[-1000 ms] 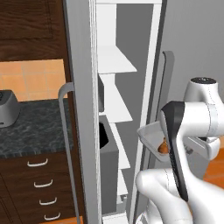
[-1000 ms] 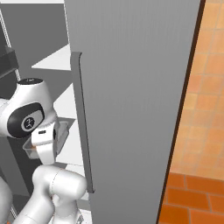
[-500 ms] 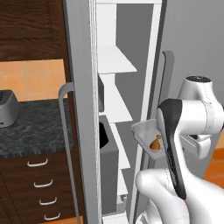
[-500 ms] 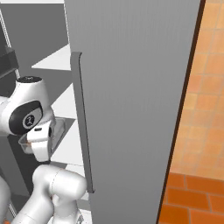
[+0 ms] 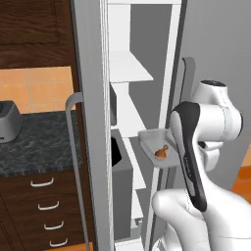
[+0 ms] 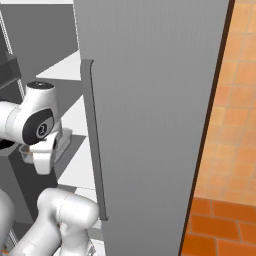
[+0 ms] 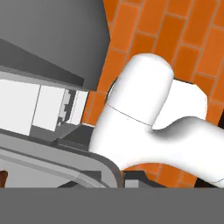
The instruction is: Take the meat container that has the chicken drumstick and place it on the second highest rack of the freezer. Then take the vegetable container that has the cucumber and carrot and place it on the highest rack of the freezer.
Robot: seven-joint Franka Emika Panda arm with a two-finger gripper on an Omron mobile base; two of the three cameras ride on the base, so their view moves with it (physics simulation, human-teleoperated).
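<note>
The meat container (image 5: 156, 143) is a shallow grey tray with the small orange-brown chicken drumstick (image 5: 162, 151) lying in it. It hangs tilted at the open front of the freezer (image 5: 132, 98), beside the front edge of the second white shelf (image 5: 126, 125) from the top. My gripper (image 6: 44, 152) is shut on the tray's near side, and my forearm hides the fingers in the left base view. In the hand view the tray's rim (image 7: 65, 168) runs along the bottom left. The freezer door (image 6: 150, 100) stands swung open on the left. The vegetable container is out of view.
A dark bin (image 5: 117, 153) sits on the inner side of the open freezer door, its top about at the tray's height. The neighbouring fridge door with its bar handle (image 5: 73, 147) borders the opening on the right. Beyond the open freezer door are a dark counter with a grey appliance (image 5: 9, 122) and drawers (image 5: 44, 206).
The tray with the drumstick has moved left and slightly up, from in front of my arm to the freezer's opening. The base has stayed put.
</note>
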